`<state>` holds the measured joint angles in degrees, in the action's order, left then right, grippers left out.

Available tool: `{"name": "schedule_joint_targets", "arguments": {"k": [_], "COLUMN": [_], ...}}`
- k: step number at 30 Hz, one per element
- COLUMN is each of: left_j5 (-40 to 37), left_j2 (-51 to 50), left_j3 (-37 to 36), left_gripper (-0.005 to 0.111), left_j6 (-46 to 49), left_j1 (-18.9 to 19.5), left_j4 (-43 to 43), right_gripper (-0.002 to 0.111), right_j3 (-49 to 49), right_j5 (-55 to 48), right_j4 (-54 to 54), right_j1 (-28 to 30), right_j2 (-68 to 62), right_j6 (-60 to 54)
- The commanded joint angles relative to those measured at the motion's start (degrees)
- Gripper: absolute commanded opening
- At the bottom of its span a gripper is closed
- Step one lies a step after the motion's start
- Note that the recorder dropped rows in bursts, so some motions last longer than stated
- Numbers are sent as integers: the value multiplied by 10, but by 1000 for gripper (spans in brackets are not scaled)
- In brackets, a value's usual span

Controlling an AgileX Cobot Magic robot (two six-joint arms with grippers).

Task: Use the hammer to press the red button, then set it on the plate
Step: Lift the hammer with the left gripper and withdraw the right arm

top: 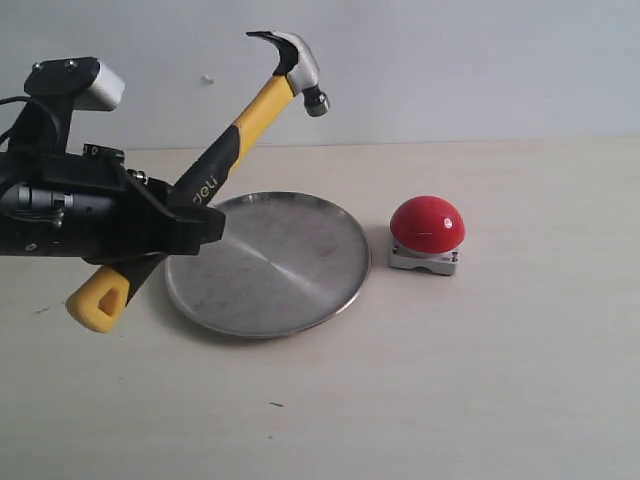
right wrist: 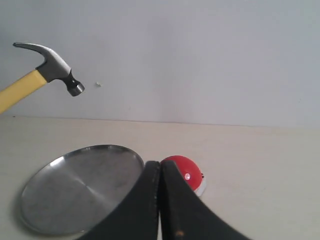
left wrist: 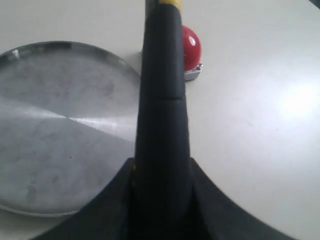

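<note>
My left gripper (top: 175,228) is shut on the hammer (top: 255,108) at the black part of its handle and holds it slanted in the air. The dark steel head (top: 297,68) points up and right, above the far edge of the plate (top: 268,262). The yellow loop (top: 98,296) hangs low at the left. The red button (top: 427,224) on its grey base stands right of the plate, untouched. From the left wrist, the handle (left wrist: 162,100) runs towards the button (left wrist: 190,42). My right gripper (right wrist: 160,167) is shut and empty, outside the exterior view, with the button (right wrist: 184,173) beyond it.
Everything rests on a pale beige table (top: 500,380) with a plain light wall (top: 450,60) behind. Bare tabletop lies in front of and to the right of the button.
</note>
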<state>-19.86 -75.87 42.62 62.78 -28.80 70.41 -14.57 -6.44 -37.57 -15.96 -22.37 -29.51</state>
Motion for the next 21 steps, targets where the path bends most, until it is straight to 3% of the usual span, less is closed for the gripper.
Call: {"name": "schedule_joint_targets", "arguments": {"k": [1, 8, 17, 21], "left_j5": [42, 99, 158, 279], "left_j2": [22, 23, 22, -15], "left_j3": [-3, -3, -3, -3], "left_gripper": [0, 0, 0, 0], "left_j6": [38, 70, 71, 63], "left_j1": [-41, -115, -165, -212], "left_j4": [70, 106, 107, 113], "right_gripper": [0, 0, 0, 0], "right_j3": [29, 95, 146, 146], "right_j5": [-4, 12, 40, 38], "right_j4": [0, 0, 6, 6], "right_j1": [0, 0, 0, 0], "right_j2": [31, 106, 224, 224], "right_j6": [14, 22, 56, 56]}}
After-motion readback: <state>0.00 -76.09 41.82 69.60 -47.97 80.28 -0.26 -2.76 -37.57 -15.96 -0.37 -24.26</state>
